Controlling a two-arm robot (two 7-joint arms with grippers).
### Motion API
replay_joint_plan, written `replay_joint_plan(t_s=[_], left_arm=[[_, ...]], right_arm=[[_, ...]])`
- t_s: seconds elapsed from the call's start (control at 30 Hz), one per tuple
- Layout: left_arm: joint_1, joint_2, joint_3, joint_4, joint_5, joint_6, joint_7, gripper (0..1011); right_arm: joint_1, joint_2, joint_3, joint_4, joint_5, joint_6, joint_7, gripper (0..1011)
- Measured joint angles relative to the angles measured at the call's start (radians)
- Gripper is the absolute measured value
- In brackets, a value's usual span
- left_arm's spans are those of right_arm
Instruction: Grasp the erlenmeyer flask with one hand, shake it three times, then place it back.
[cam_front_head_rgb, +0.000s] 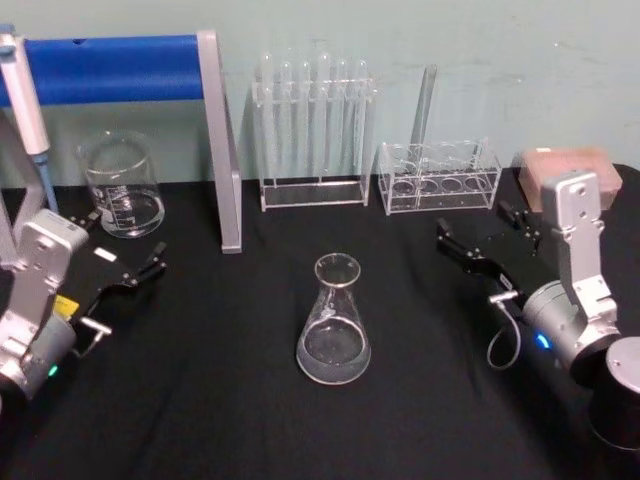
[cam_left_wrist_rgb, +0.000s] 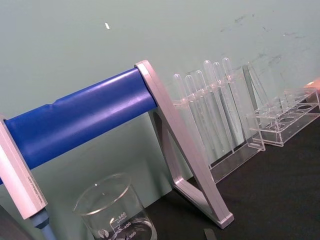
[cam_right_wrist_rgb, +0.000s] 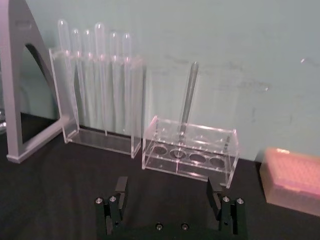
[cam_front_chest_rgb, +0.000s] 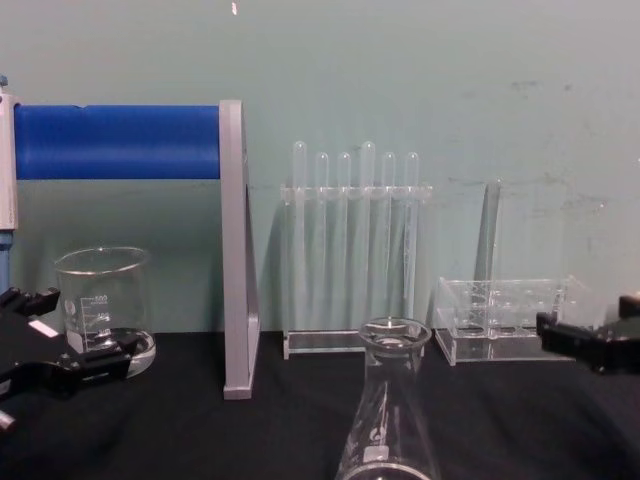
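The erlenmeyer flask (cam_front_head_rgb: 334, 322) stands upright in the middle of the black table (cam_front_head_rgb: 230, 400), its wide base flat on the cloth and its narrow neck pointing straight up, so the long axis is vertical. In the chest view the flask (cam_front_chest_rgb: 389, 415) rises at the near edge, its flared rim open at the top. Nothing touches it.

The left gripper (cam_front_head_rgb: 122, 250) hangs low over the table on the robot's left, well apart from the flask, with its 2 black fingers spread and nothing between them; it points toward a glass beaker (cam_front_head_rgb: 121, 186) just ahead of it. The right gripper (cam_front_head_rgb: 485, 238) sits on the robot's right, also well apart from the flask, jaws released and empty, aimed at the back of the table. From its wrist camera its 2 fingers (cam_right_wrist_rgb: 119, 196) stand wide apart in front of a low clear rack (cam_right_wrist_rgb: 190, 152) that holds 1 tube.

Behind the flask stands a taller rack of test tubes (cam_front_head_rgb: 313, 130). To its left is a grey stand with a blue bar (cam_front_head_rgb: 112, 68). A pink box (cam_front_head_rgb: 567, 166) lies at the far right.
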Motion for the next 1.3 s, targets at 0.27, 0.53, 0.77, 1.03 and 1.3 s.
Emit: replay_joint_plan(t_s=[0.27,0.53,0.77,1.03,1.3], left_arm=[[0.0,0.0,0.0,0.0,0.0,0.0,0.0,1001],[0.0,0.0,0.0,0.0,0.0,0.0,0.0,1001],[0.0,0.0,0.0,0.0,0.0,0.0,0.0,1001],[0.0,0.0,0.0,0.0,0.0,0.0,0.0,1001],[0.0,0.0,0.0,0.0,0.0,0.0,0.0,1001]], right_arm=[[0.012,-0.026,-0.001,0.041,-0.028,0.02,0.001,1000],[0.004,-0.04,0.013,0.034,-0.042,0.04,0.005,1000],[0.002,-0.04,0.015,0.031,-0.043,0.043,0.006,1000],[0.002,-0.039,0.014,0.031,-0.042,0.041,0.006,1000],[0.003,-0.039,0.013,0.032,-0.042,0.039,0.006,1000]])
